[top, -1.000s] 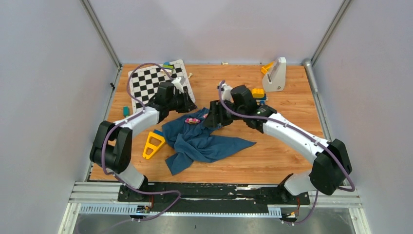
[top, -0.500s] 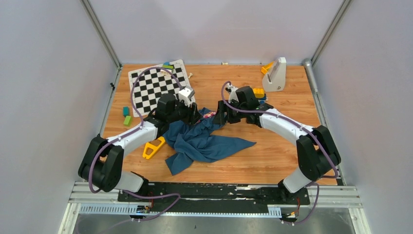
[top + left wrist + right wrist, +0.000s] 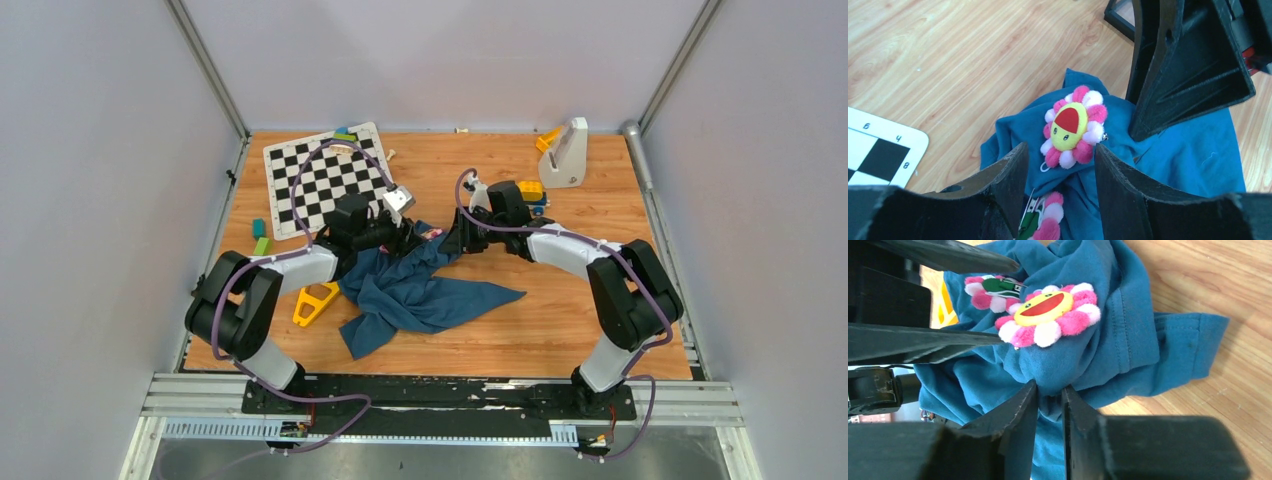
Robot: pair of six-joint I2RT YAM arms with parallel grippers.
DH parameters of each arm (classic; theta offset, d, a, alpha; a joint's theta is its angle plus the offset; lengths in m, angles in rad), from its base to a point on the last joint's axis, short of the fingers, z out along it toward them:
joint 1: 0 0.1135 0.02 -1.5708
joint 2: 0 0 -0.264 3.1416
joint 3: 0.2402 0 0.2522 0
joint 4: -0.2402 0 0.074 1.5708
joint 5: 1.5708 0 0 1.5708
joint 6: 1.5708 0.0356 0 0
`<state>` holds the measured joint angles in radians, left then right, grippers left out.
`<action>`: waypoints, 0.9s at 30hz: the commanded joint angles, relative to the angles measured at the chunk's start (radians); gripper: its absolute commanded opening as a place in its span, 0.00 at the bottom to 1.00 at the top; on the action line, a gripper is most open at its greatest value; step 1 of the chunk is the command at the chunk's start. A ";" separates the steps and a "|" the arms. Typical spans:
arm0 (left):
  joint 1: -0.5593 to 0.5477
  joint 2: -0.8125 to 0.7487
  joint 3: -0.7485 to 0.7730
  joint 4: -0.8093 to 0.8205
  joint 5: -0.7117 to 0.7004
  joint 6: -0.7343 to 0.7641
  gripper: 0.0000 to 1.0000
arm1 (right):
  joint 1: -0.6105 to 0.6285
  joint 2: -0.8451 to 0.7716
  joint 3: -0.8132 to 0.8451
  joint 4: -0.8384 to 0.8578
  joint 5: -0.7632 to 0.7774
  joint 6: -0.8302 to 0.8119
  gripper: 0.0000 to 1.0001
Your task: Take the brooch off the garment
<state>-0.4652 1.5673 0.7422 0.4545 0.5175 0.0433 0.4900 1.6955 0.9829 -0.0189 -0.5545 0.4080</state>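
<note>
The blue garment lies crumpled mid-table. Two pink-and-white plush flowers sit on its raised far fold. The brooch, with the dark green centre, lies low between the fingers of my left gripper, which is open and not closed on it. The right wrist view shows the brooch beside the left fingers. The other flower has a yellow smiling face and sits just beyond the left fingertips. My right gripper is shut on a fold of the garment right under that flower. Both grippers meet at the fold.
A checkerboard lies at the back left, with green blocks near the left edge. A yellow triangular piece lies beside the garment. A white stand is at the back right and a small yellow toy behind the right arm.
My left gripper has opened and moved right onto the flowers. My right gripper has closed on the garment fold. The top of the garment has bunched up between them.
</note>
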 commanded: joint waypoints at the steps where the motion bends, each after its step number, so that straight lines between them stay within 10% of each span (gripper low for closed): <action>1: -0.003 0.042 0.049 0.071 0.080 0.052 0.58 | 0.001 -0.001 -0.003 0.105 -0.051 0.016 0.22; 7: -0.001 0.068 0.063 0.067 0.129 0.062 0.52 | 0.001 -0.005 -0.007 0.112 -0.062 0.019 0.15; 12: -0.002 0.051 0.072 0.047 0.123 0.058 0.01 | 0.001 -0.011 -0.012 0.099 -0.049 0.023 0.08; 27: -0.002 -0.182 0.064 -0.173 0.211 -0.206 0.00 | 0.001 -0.119 -0.061 -0.048 0.015 0.035 0.08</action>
<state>-0.4667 1.4460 0.7803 0.3195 0.6659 -0.0669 0.4904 1.6501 0.9489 -0.0357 -0.5442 0.4404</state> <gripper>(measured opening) 0.007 0.071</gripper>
